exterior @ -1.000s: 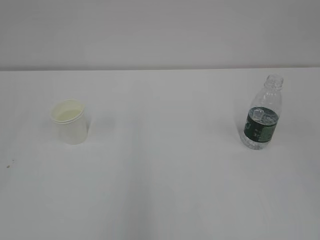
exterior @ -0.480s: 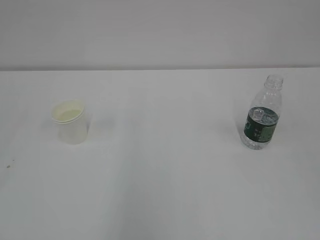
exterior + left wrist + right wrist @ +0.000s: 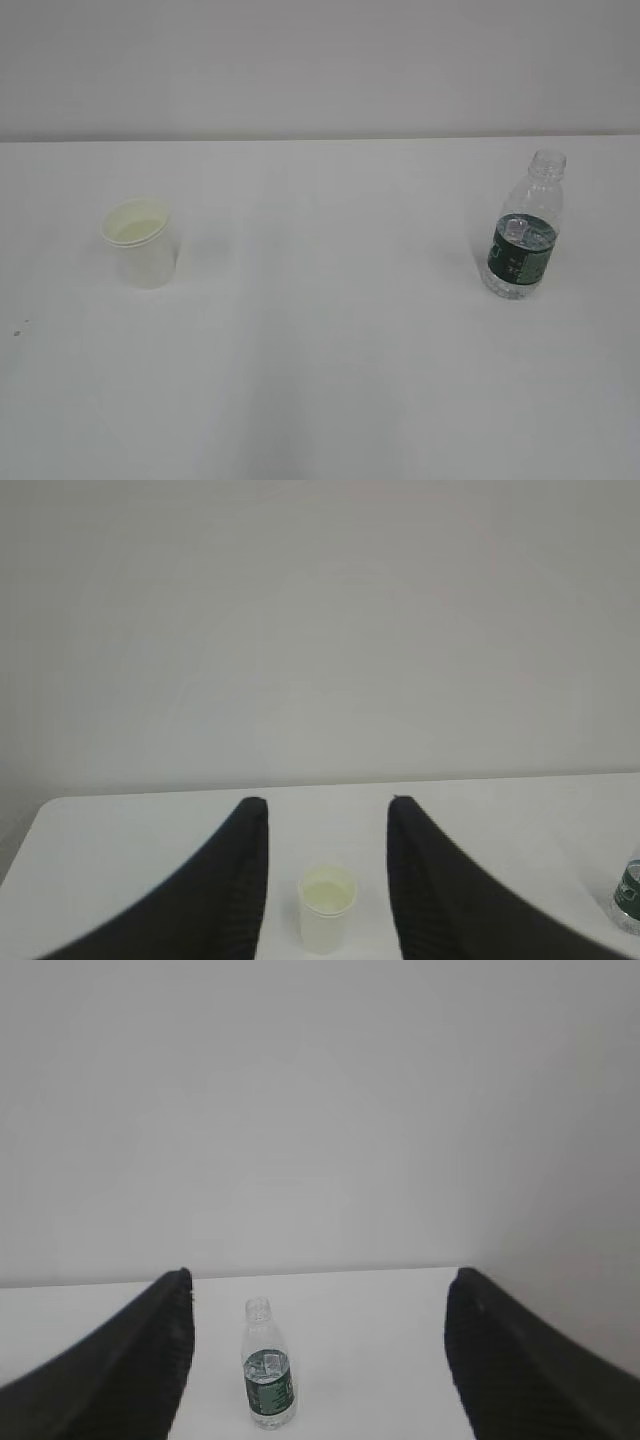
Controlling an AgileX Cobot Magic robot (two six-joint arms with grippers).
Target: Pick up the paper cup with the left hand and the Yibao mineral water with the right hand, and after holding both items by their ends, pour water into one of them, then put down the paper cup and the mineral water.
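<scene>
White bench (image 3: 320,350) carries the paper cup (image 3: 140,243) and, well apart, the Yibao mineral water (image 3: 524,235). Left end effector (image 3: 327,815) is part-open and empty; right end effector (image 3: 320,1290) gapes wide, empty.

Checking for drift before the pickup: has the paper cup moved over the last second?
No. The paper cup sits at the same spot below the table's far edge, same gap to the bottle.

The cup (image 3: 140,243) is a small white paper cup with a rolled rim and cream inside. It stands upright, mouth up, on the left of the table. The bottle (image 3: 524,228) is clear ribbed plastic with a dark green label band and an uncapped neck. It stands upright on the right, well apart from the cup.
</scene>
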